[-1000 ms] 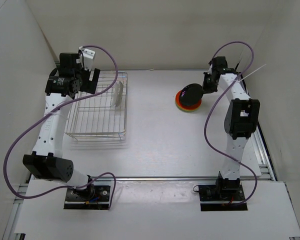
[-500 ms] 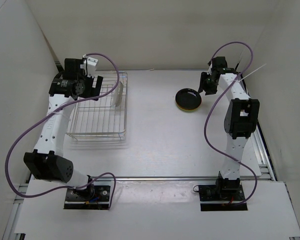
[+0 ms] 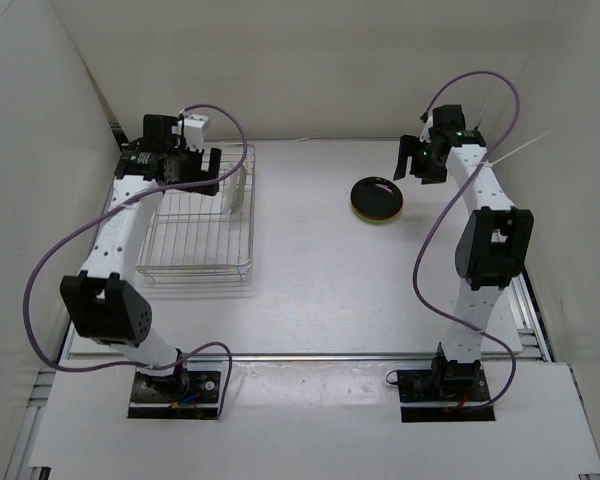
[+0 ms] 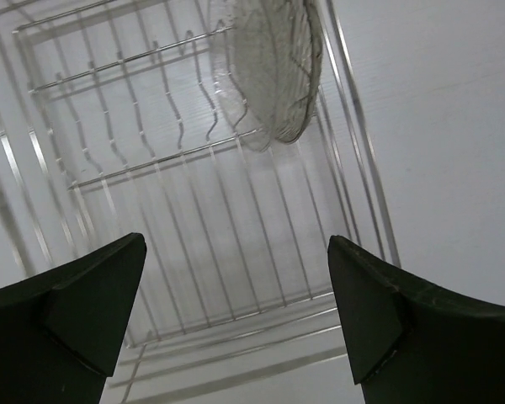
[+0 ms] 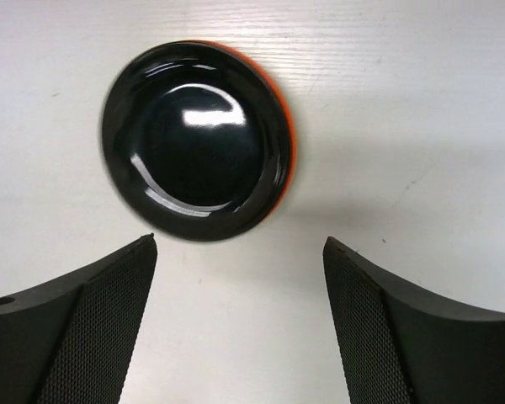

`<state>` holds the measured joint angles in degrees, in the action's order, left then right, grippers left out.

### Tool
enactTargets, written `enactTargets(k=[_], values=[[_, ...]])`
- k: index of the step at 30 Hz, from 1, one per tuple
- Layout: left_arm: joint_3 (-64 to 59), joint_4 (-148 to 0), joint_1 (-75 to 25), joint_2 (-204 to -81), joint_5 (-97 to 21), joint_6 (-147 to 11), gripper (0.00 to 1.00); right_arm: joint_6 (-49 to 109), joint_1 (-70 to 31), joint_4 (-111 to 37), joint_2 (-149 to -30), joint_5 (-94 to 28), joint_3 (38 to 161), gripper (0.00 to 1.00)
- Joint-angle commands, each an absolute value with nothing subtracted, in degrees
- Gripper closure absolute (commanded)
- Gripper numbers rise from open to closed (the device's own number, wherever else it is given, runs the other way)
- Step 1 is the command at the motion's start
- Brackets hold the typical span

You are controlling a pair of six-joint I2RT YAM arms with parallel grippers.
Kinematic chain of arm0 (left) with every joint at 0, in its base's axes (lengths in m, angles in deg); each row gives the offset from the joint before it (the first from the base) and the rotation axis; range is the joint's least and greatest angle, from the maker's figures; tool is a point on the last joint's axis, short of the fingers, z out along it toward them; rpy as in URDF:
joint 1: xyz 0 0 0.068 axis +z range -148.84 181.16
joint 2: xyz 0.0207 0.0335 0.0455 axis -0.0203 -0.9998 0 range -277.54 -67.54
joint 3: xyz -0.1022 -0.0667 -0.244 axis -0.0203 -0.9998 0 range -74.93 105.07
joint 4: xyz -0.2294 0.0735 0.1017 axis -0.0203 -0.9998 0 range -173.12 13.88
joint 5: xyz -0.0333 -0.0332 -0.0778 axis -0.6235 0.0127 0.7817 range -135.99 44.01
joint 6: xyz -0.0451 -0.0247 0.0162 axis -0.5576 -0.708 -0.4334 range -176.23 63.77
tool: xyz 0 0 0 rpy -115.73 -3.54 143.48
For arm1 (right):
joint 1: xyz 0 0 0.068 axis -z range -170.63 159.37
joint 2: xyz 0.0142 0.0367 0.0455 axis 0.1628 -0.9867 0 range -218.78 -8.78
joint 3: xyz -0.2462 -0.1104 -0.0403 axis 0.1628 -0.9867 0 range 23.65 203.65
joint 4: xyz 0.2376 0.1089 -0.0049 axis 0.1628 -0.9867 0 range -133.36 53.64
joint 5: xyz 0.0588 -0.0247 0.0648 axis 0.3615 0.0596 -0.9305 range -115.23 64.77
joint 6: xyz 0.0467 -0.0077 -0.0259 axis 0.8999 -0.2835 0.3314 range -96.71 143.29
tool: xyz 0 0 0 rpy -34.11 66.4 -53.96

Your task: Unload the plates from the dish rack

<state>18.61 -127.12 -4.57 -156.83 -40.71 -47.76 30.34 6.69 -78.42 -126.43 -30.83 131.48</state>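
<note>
The silver wire dish rack [image 3: 195,268] lies at the left of the table, and it fills the left wrist view [image 4: 177,219]. Two clear plates stand on edge along its right side [image 4: 269,67]. My left gripper [image 3: 192,166] hovers open over the rack's far end, just left of those plates, with nothing between its fingers [image 4: 236,252]. At the right a glossy black plate [image 3: 377,197] lies flat on a red-orange plate [image 5: 289,135]. My right gripper [image 3: 412,165] hangs open above and just behind the black plate [image 5: 195,139], holding nothing [image 5: 239,244].
White walls enclose the table on the left, back and right. Purple cables loop from both arms. The arm bases [image 3: 175,388] sit at the near edge. White tabletop [image 3: 310,250] lies between the rack and the stacked plates.
My right gripper has opened, let the black plate drop flat onto the red-orange one, and drawn back upward. My left arm has swung right over the rack toward the clear plates.
</note>
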Motion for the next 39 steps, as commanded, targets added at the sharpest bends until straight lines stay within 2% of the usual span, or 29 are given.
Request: enactTargets(k=[1,7,11,31,39], values=[[22.53,-124.47,-3.41,-161.04,-29.93,-50.51,0.0,26.21,6.82,-82.84,-118.48,-34.18,132.36,0.17],[26.76,-120.95,-0.33,-169.92,-19.11,-53.76,0.03,21.62,4.37,-86.29,-112.06,-38.5,128.52,0.19],[26.15,-116.74,1.07,-172.21,-17.78,-54.82,0.04,20.92,3.14,-84.44,-108.28,-37.98,123.24,0.2],[30.89,-114.71,1.6,-182.85,-12.76,-57.72,0.1,20.92,1.99,-84.44,-104.68,-39.73,123.76,0.21],[30.89,-114.71,1.08,-184.69,-13.47,-57.72,0.27,20.92,1.99,-83.91,-103.53,-39.73,122.09,0.21]])
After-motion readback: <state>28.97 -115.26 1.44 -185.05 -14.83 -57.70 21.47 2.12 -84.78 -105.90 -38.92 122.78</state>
